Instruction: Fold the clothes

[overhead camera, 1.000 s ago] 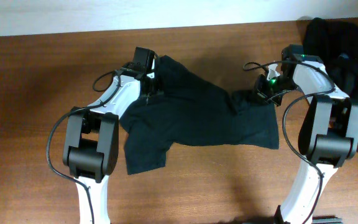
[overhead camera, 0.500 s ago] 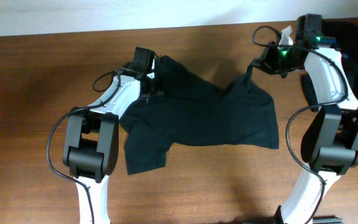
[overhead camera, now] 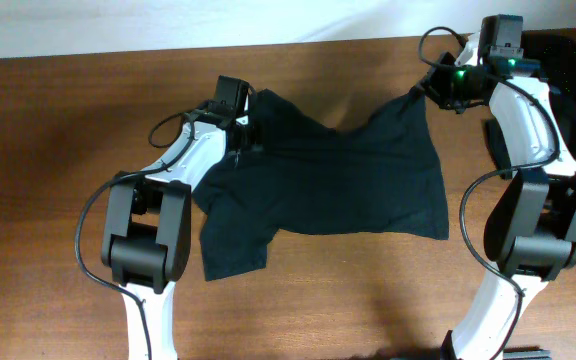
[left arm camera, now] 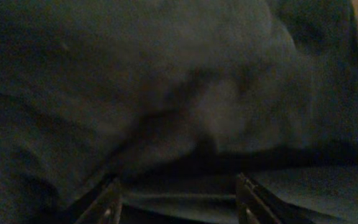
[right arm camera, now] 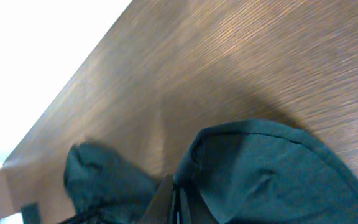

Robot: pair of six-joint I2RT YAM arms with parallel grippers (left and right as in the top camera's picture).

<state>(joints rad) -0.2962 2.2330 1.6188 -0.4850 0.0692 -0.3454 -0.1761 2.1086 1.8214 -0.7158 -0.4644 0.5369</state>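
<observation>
Cloth under inspection is one black T-shirt (overhead camera: 328, 190), lying partly spread on the brown surface (overhead camera: 58, 150) between the two arms. We find the right claw (overhead camera: 436, 88) pressed together on the garment's far corner. That corner is drawn up into a taut peak, and the rest of the fabric falls away below and to the left of the claw. The right wrist view confirms this: the closed fingertips (right arm camera: 171, 198) pinch a hemmed edge of the T-shirt (right arm camera: 266, 168), with the surface (right arm camera: 229, 62) running beyond them. A second heap of dark clothes (overhead camera: 568, 70) sits just to the outer side of the right claw, at the surface's corner, apart from the garment being handled. The left claw (overhead camera: 251, 135) rests low at the opposite upper edge of the T-shirt, with fabric bunched directly ahead of it. In its own view the left claw (left arm camera: 178, 202) stands spread, and dark cloth (left arm camera: 166, 93) fills everything in front of it. Whether any fold lies between the left fingers (left arm camera: 107, 205) we cannot tell; the picture is dim and blurred.
</observation>
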